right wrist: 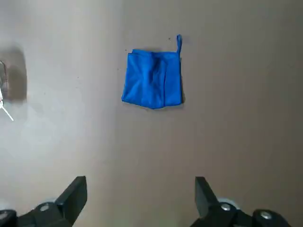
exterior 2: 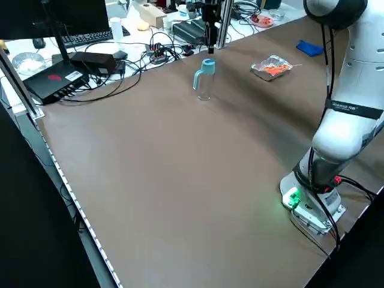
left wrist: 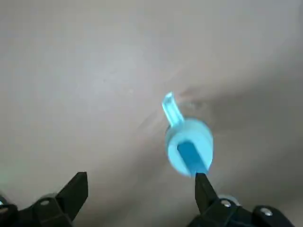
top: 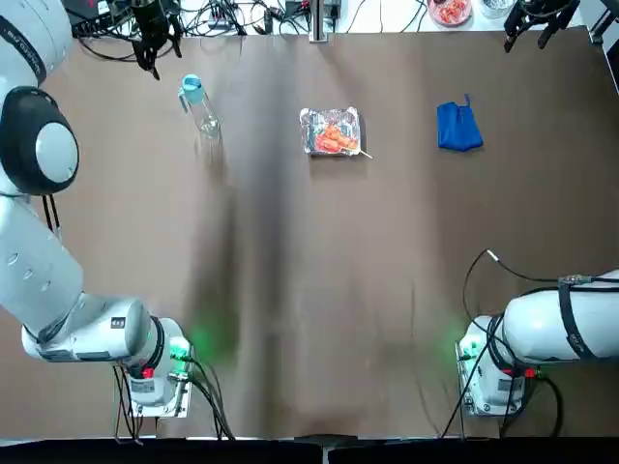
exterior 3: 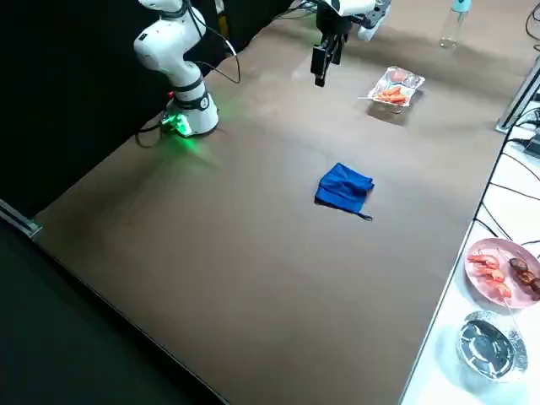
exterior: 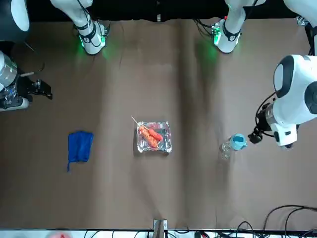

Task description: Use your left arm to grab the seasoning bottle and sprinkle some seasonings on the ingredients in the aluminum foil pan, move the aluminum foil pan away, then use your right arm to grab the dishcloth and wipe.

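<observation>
Seasoning bottle [top: 198, 104] stands upright on the table [top: 319, 290], far side, on my left, clear body w/ light-blue cap and a little spout tab sticking out. My left gripper [left wrist: 141, 189] hangs above it, pointing down, fingers spread wide w/ nothing between them; in the left wrist view the cap sits just by one fingertip, not inside the gap. Left arm is stretched far out over the table edge, elbow high. Aluminum foil pan [top: 331, 130] sits near the middle of the far side, well apart from the bottle, wrinkled rim, orange-red ingredients [top: 334, 137] inside w/ a thin stick poking over one corner. Dishcloth [top: 458, 127] lies flat-ish, folded, bright blue, on my right of the pan, apart from it. My right gripper [right wrist: 141, 196] hovers high near the far right corner, also spread wide and empty, looking down at the cloth.
</observation>
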### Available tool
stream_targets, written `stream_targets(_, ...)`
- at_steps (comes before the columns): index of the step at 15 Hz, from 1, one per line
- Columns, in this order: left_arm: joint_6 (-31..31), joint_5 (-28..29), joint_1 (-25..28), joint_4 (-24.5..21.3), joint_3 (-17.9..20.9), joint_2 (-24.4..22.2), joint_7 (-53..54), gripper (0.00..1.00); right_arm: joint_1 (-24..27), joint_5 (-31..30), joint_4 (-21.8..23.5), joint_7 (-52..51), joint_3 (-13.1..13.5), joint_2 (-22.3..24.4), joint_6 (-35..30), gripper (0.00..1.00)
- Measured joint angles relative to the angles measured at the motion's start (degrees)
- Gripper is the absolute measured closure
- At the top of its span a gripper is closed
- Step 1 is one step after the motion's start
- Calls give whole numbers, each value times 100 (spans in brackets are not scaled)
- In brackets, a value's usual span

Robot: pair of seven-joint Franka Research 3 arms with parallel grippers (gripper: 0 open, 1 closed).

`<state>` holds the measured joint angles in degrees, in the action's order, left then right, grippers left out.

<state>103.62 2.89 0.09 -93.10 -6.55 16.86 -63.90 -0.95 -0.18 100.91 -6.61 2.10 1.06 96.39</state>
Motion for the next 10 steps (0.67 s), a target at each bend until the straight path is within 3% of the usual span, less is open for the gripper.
stream_targets(6, 882, 109, 189, -7, 42, 541, -2388, 0, 1, 0, 0, 0, 0, 0, 0, 0)
stream_targets(10, 1322, 801, 183, -9, 44, 1156, -3241, 0, 1, 0, 0, 0, 0, 0, 0, 0)
